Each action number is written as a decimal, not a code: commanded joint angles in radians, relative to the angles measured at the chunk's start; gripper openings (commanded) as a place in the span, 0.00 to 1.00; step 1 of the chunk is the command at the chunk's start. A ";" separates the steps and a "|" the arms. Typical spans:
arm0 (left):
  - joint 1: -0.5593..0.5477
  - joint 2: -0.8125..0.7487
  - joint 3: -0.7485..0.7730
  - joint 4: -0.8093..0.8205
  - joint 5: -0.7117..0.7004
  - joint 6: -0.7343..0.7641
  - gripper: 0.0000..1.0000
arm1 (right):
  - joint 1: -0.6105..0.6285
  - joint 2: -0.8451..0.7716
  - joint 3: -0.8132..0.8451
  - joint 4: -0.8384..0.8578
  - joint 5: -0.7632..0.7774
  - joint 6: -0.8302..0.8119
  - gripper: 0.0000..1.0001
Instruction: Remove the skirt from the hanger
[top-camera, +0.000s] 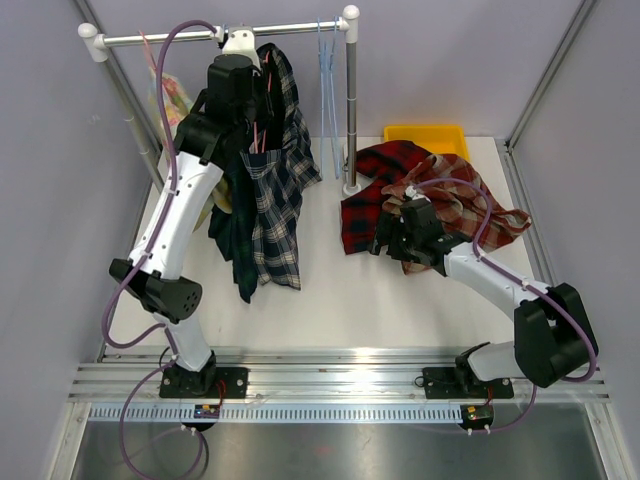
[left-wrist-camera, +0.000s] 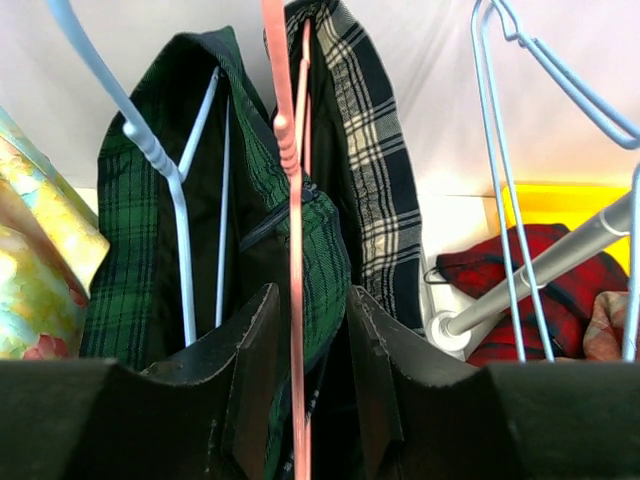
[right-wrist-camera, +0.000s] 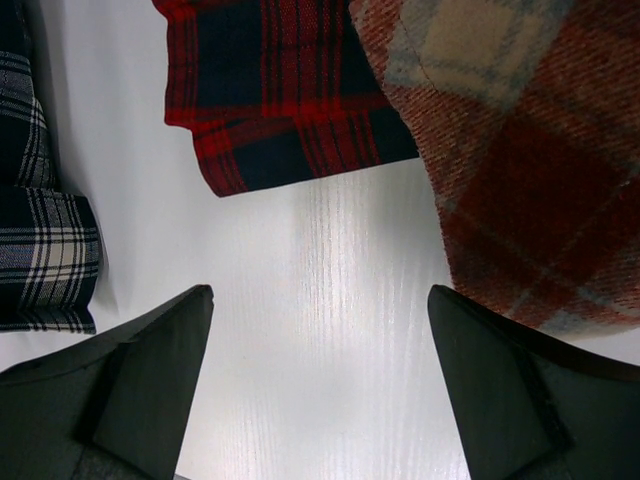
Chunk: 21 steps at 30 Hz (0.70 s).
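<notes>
A dark green and navy plaid skirt (top-camera: 265, 220) hangs from the rail (top-camera: 200, 35) on a pink hanger (left-wrist-camera: 295, 200). In the left wrist view the green plaid (left-wrist-camera: 140, 220) and a navy-white plaid panel (left-wrist-camera: 375, 180) hang just ahead. My left gripper (top-camera: 252, 115) is up at the hanger. Its jaws (left-wrist-camera: 305, 300) straddle the pink wire with a gap on each side, some green cloth between them. My right gripper (top-camera: 385, 238) is open and empty over bare table (right-wrist-camera: 320, 300), beside a red-navy plaid skirt (right-wrist-camera: 290, 80).
A light blue hanger (left-wrist-camera: 165, 170) holds cloth left of the pink one. Empty blue hangers (top-camera: 328, 80) hang by the rail post (top-camera: 351, 110). A floral garment (top-camera: 170, 100) hangs far left. Red (top-camera: 365, 200) and tan-red (top-camera: 455, 205) plaid skirts lie on the table; a yellow bin (top-camera: 425, 135) stands behind them.
</notes>
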<state>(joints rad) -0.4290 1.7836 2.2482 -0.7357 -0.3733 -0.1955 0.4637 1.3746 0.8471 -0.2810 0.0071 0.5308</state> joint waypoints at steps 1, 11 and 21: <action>0.012 0.013 -0.002 0.058 0.022 -0.005 0.35 | 0.009 0.006 0.012 0.037 0.019 -0.018 0.96; 0.019 0.027 0.002 0.062 0.033 -0.010 0.17 | 0.009 0.021 0.009 0.040 0.028 -0.025 0.96; 0.022 0.013 0.010 0.064 0.030 -0.008 0.00 | 0.010 -0.026 0.038 0.032 0.008 -0.040 0.95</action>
<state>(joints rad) -0.4118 1.8133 2.2471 -0.7277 -0.3614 -0.2096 0.4637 1.3922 0.8474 -0.2810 0.0101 0.5102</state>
